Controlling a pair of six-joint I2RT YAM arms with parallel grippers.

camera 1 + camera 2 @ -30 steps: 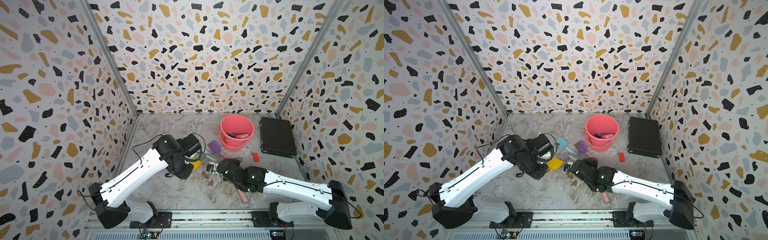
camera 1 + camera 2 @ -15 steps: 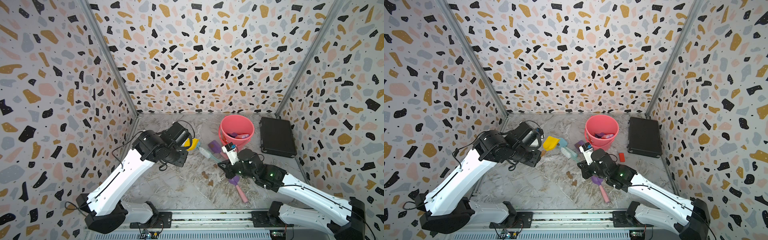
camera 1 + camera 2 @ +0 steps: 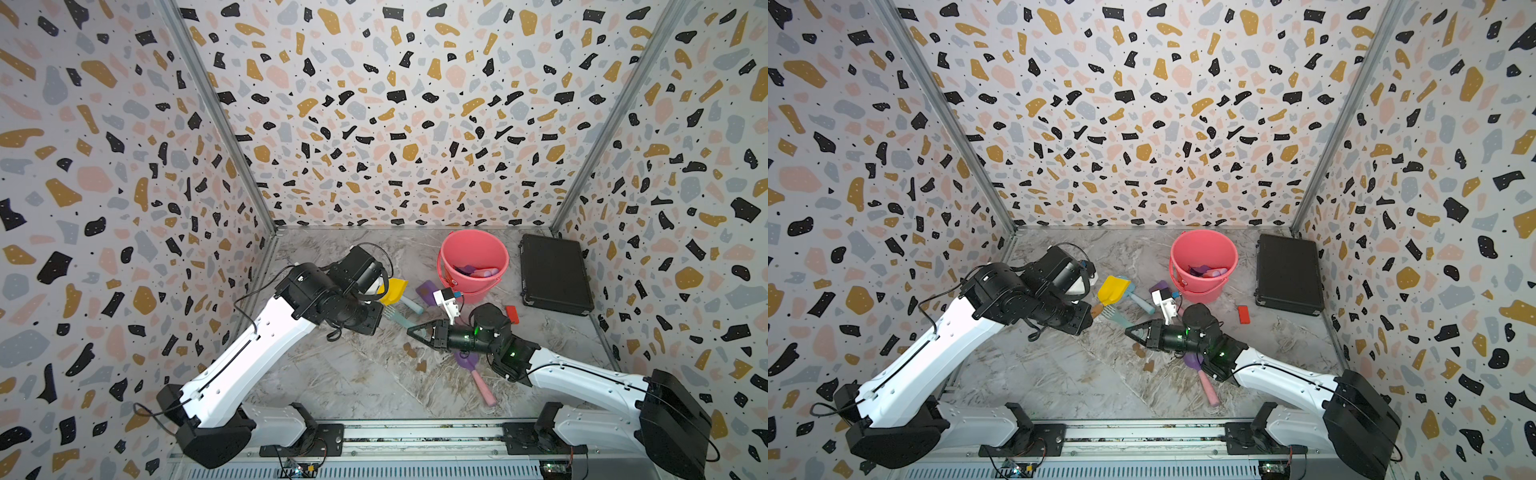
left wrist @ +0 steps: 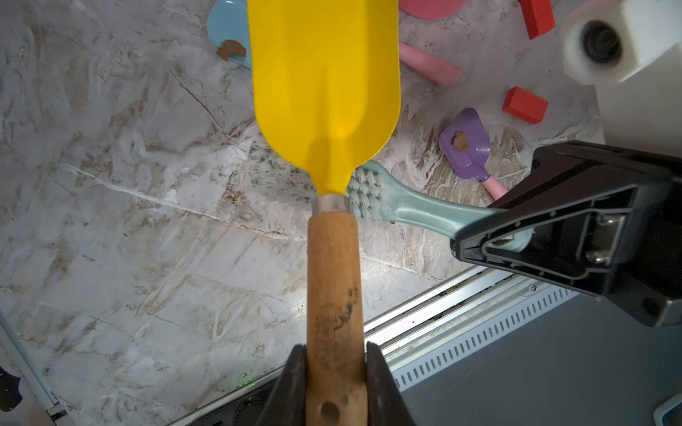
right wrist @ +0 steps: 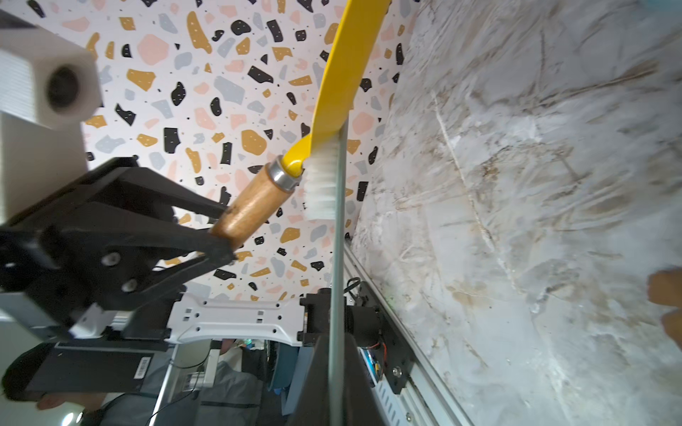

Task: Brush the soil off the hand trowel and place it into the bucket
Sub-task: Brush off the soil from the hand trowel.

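Here, the left claw (image 4: 336, 354) pinches the yellow hand trowel (image 4: 324, 73) by its wooden handle (image 4: 334, 276), aloft near the coral bucket (image 3: 473, 291); the right claw (image 4: 476, 243) pinches a teal brush (image 4: 413, 208) against its neck. Hard strokes could twist the trowel loose.

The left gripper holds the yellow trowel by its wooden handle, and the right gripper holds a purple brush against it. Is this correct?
Not quite: the brush is pale teal, not purple, as the left wrist view shows. The left gripper does hold the yellow trowel, the right gripper the brush.
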